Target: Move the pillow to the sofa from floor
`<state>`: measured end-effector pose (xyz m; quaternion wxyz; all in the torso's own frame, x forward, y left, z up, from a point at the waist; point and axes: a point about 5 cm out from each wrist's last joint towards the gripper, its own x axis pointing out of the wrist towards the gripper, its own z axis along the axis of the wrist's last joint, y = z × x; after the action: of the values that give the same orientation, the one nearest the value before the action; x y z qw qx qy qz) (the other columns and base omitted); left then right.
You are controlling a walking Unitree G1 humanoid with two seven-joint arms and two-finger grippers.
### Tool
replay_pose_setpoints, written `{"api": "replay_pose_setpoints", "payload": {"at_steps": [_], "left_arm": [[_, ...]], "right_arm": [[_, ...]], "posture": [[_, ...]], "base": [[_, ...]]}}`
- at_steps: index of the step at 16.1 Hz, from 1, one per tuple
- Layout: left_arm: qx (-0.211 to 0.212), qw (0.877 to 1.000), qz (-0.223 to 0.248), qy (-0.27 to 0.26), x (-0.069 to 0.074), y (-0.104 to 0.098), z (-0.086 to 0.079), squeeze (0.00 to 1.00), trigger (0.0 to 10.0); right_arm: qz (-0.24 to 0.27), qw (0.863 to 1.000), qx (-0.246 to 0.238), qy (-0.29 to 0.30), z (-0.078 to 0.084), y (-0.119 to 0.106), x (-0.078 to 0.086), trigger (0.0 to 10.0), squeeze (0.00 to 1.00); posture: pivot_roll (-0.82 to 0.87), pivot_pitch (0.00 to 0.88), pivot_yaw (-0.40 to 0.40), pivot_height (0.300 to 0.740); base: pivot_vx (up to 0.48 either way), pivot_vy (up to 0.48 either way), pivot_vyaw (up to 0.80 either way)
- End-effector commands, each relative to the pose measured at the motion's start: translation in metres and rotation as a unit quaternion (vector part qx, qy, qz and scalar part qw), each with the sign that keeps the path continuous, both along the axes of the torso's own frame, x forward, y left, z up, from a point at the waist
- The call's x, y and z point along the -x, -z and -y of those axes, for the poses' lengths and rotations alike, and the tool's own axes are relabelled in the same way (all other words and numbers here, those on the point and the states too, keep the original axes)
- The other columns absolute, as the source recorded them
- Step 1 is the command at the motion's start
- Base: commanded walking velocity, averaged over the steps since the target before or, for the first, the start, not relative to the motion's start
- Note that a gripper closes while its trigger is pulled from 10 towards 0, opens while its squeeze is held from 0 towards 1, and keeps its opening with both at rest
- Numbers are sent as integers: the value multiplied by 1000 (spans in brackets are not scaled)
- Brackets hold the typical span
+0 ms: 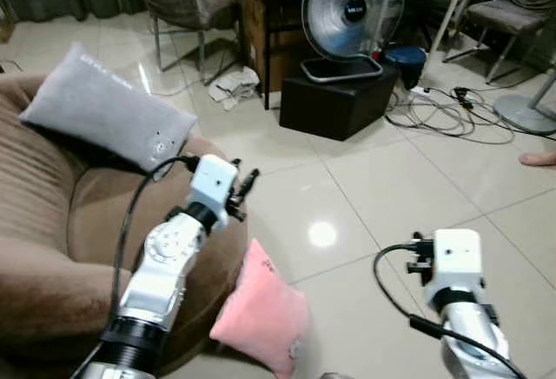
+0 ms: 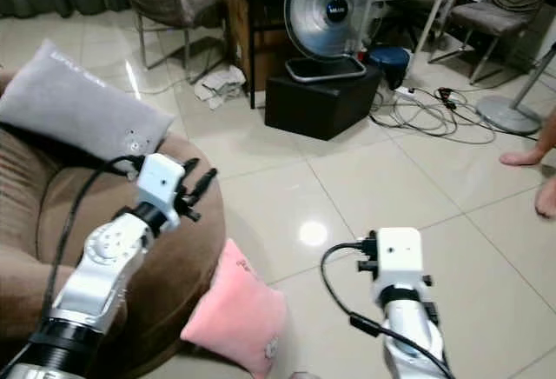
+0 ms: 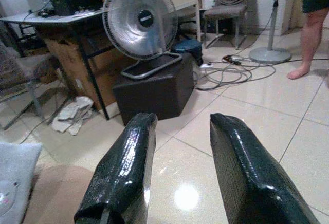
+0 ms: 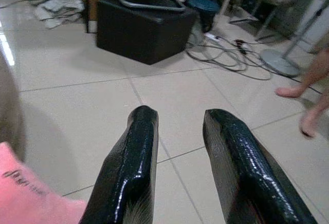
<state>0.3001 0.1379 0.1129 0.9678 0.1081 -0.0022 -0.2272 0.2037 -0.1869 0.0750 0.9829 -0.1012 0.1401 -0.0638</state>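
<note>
The pink pillow (image 1: 261, 314) leans against the brown sofa (image 1: 52, 214), so my left gripper (image 3: 177, 175) and right gripper (image 4: 180, 172) hover to either side of it. Both jaws gape, holding nothing, ready to descend

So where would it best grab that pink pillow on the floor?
Probably the pink pillow's upper corner, which stands free as it leans against the brown sofa. The right gripper, open and beside it, could come from the open floor side.

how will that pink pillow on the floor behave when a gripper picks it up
The pink pillow looks plump and fabric-covered, so it will probably squash and sag rather than stay stiff. It seems light for its bulk. It leans against the brown sofa, so a push would likely topple it flat, not roll it.
</note>
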Motion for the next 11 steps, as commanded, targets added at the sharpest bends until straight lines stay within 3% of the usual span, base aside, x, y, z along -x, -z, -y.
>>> {"api": "replay_pose_setpoints", "payload": {"at_steps": [1,11], "left_arm": [[-6,1000,-3,0,-1,0,-3,0,10000],[-15,999,-24,29,6,8,-5,0,10000]], "right_arm": [[2,1000,-1,-1,0,-1,0,10000,0],[8,1000,-13,-20,-1,-2,-1,10000,0]], "posture": [[-9,14,-21,700],[-5,14,-25,610]], "base": [[0,0,0],[0,0,0]]}}
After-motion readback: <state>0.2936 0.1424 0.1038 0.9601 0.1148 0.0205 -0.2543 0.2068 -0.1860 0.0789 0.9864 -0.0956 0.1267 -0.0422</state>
